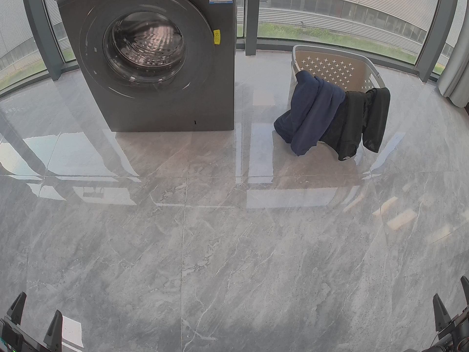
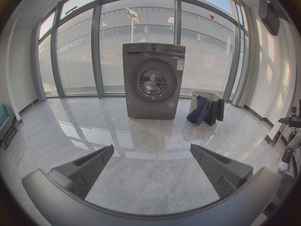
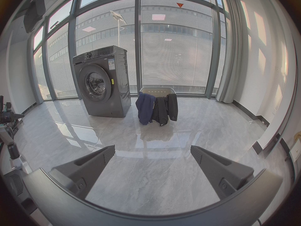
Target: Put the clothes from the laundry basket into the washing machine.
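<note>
Left pincer (image 2: 151, 145) and right pincer (image 3: 152, 147) are hanging released, floor (image 1: 220, 250) stretching to washing machine (image 1: 161, 106) and laundry basket (image 1: 334, 69) draped with clothes (image 1: 317, 108).

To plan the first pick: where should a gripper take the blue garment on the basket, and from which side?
Probably where the blue garment folds over the laundry basket rim, from above on the near side: the cloth drapes outward there, hanging free.
</note>
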Tool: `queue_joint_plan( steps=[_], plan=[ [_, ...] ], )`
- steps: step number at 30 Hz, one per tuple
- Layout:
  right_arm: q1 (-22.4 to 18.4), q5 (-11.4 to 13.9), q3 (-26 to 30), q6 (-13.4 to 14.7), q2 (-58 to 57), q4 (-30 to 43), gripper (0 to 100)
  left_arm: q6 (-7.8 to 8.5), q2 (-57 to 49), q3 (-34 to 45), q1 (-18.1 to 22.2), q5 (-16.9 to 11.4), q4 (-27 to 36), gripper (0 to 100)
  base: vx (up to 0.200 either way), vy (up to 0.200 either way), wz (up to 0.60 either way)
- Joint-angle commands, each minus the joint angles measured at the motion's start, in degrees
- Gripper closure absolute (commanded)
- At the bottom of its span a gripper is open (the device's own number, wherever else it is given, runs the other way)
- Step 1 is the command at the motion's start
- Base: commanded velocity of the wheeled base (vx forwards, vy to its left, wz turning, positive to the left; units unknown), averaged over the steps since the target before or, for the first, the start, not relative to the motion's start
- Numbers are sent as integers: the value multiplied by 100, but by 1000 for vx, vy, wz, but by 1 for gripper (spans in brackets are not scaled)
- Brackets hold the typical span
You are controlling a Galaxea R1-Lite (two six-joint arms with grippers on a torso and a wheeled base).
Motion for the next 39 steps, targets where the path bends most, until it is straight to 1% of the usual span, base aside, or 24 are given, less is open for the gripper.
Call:
queue_joint_plan(
  steps=[1,9,11,15,17,36,39],
  plan=[
    [0,-5,92,-6,-57,3,0,0,-57,92,0,4,0,0,200,0,0],
    [0,-5,92,-6,-57,3,0,-17,-57,92,0,13,0,0,200,0,0],
    [0,4,92,-6,-57,3,0,-26,-57,92,0,31,0,0,0,0,0],
    [0,4,92,-15,-57,3,0,-26,-57,92,0,39,0,0,0,0,-600],
    [0,4,92,-6,-57,3,0,-26,-57,92,0,39,0,0,200,0,-600],
    [9,4,92,-6,-66,3,0,-35,-57,92,9,48,0,0,200,0,0],
    [9,4,92,-6,-66,3,0,-35,-57,92,9,48,0,0,0,0,0]
  ],
)
